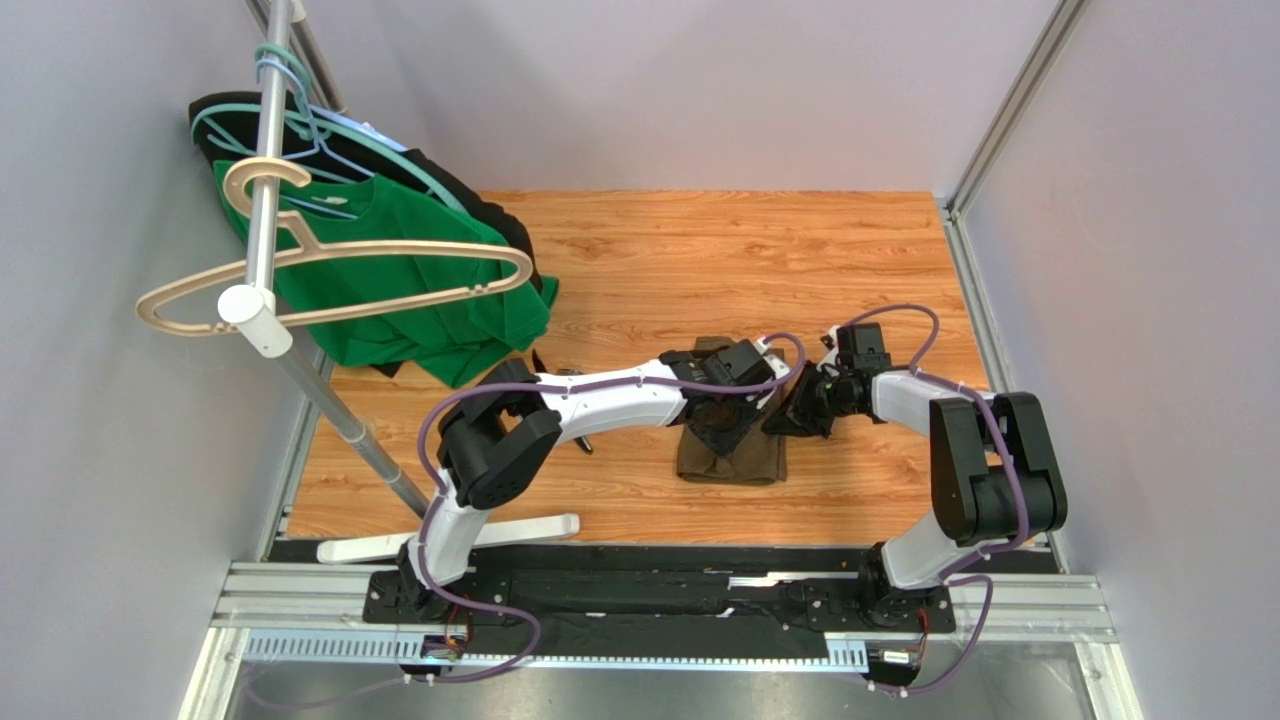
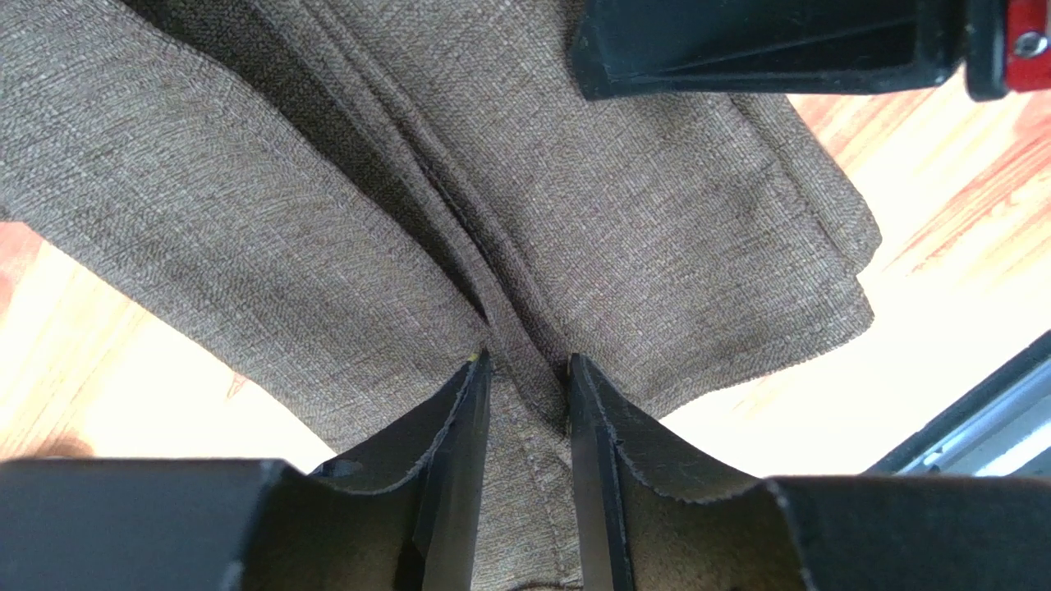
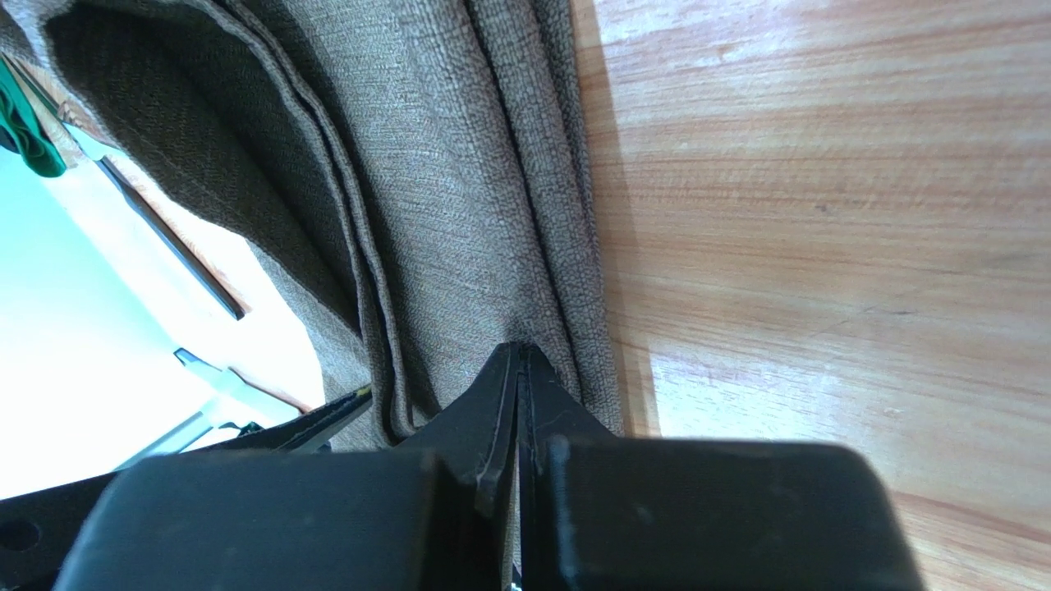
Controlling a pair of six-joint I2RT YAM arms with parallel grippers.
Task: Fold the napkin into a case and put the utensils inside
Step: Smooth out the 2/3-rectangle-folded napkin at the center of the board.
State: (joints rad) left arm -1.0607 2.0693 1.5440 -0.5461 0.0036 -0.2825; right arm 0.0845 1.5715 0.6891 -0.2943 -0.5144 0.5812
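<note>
Straddling a raised pleat of the napkin [image 2: 370, 185] with the left gripper [image 2: 524, 369], jaws set narrow around the cloth. Clamping the napkin's folded edge in the right gripper [image 3: 518, 363], fingertips pressed together on it. Lying as a folded olive-brown strip near the middle of the wooden table [image 1: 676, 255], between the 2 wrists, well apart from the green shirt [image 1: 436, 300] hanging at the left.

We see a green shirt [image 1: 439, 318] and a pale wooden hanger [image 1: 203, 282] hanging on a slanted metal pole [image 1: 269, 143] at the wooden table's [image 1: 706, 248] far left, with a teal hanger [image 1: 397, 152] and a black garment [image 1: 484, 210] just behind.
</note>
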